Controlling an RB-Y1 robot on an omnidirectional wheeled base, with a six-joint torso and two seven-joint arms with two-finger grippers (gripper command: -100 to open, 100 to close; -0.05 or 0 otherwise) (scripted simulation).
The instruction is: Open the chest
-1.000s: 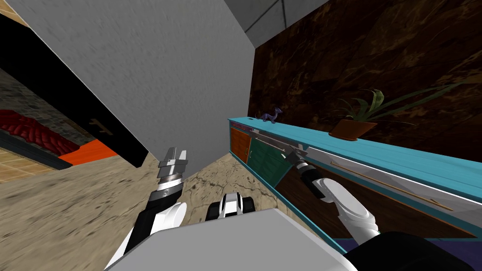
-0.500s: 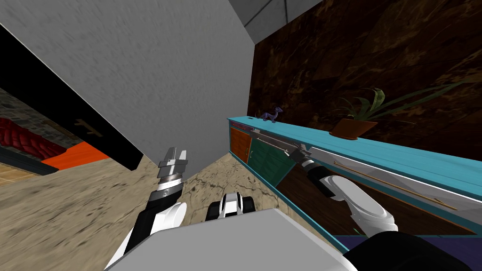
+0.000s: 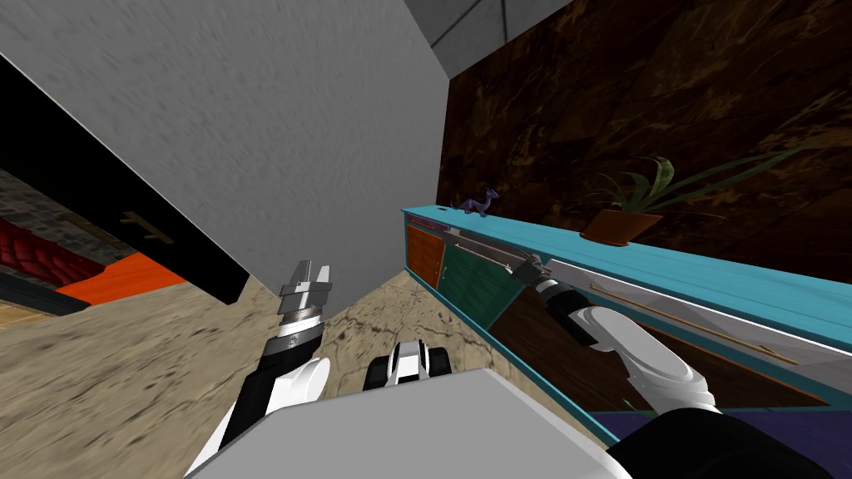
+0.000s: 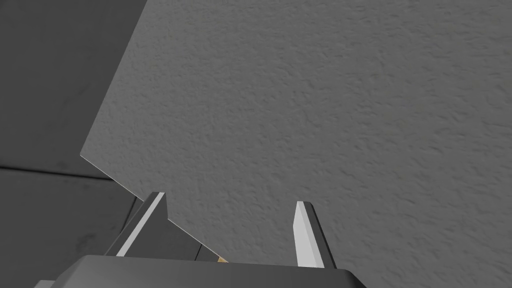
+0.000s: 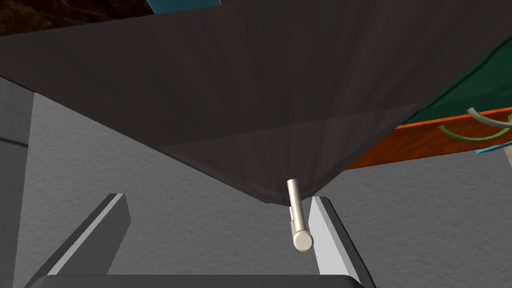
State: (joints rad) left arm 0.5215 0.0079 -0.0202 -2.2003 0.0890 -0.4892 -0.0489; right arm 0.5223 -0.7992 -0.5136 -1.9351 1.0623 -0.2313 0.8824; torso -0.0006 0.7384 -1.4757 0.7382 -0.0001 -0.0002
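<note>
Lower centre of head view: left gripper [image 3: 310, 271], fingers apart, above open tan floor [image 3: 125, 366] stretching to lower left. Right of centre: right gripper [image 3: 526, 268] at front edge of teal chest [image 3: 666, 259], fingers spread, pale bar handle [image 5: 299, 220] just beside one finger, at corner of dark panel [image 5: 250, 100]. Chest runs from centre to right edge. Potted plant [image 3: 620, 224] on top. Grey wall [image 3: 291, 125] upper left.

Teal chest [image 3: 707, 274], grey drawer [image 3: 666, 303] ajar
</note>
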